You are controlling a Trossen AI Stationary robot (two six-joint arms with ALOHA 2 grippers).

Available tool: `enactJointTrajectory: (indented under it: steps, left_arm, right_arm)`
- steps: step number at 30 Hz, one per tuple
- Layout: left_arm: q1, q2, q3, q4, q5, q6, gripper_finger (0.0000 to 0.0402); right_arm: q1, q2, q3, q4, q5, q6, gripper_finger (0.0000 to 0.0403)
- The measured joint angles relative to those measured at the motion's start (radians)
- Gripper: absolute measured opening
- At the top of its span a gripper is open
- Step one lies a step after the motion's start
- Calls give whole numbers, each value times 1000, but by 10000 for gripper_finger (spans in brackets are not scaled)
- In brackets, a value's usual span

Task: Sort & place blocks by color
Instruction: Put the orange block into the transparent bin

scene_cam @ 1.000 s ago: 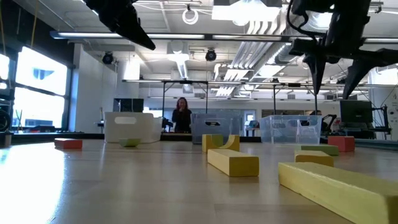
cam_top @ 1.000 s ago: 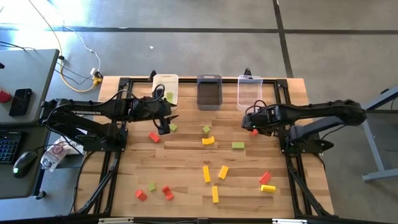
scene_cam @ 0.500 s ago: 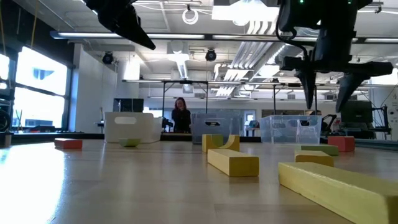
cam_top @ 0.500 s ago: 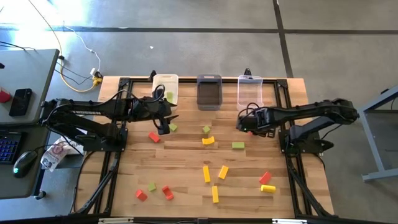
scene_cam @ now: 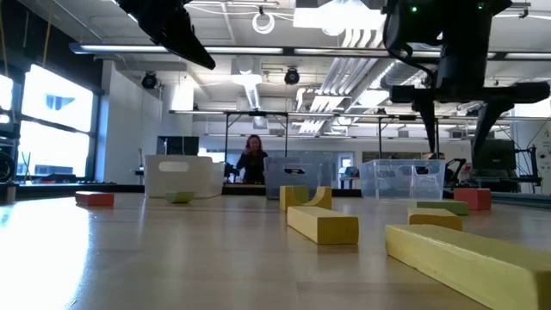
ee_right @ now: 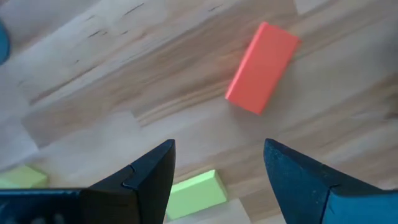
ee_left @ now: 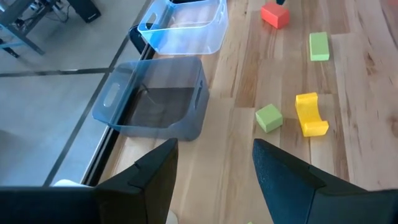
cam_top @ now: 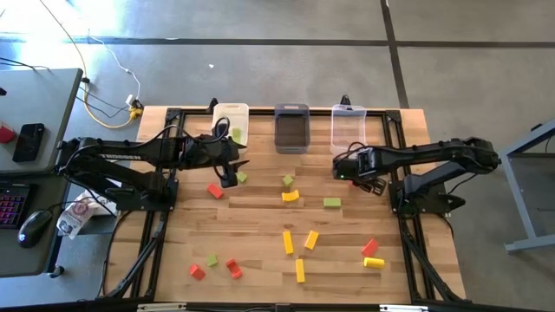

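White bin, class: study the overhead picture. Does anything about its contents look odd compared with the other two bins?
Yes. The white bin already holds one light green block, while the dark grey bin and clear bin look empty. Nothing appears spilled or damaged.

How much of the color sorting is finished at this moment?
Done: one light green block lies in the white plastic bin. In hand: nothing; the open right tool hovers over a red block. Left: scattered blocks, like the yellow bar.

Three bins [cam_top: 292, 128] stand side by side along the counter's [cam_top: 260, 225] far edge. Blocks [cam_top: 299, 238] lie scattered before them, most toward the near edge. One block [cam_top: 237, 134] lies in the leftmost bin.
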Motion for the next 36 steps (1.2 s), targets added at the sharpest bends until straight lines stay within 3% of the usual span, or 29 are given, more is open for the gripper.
enactJointTrajectory:
  steps: [7,13,36]
  left_arm:
    - [0,0,0,-2,0,0,195]
    - [15,1,0,-2,0,15,195]
    - [33,1,0,-6,0,30,195]
  right_arm:
    - [-1,23,0,-121,-10,119,232]
    - [-44,25,0,-122,10,122,232]
    - [-148,241,0,-55,-52,-51,232]
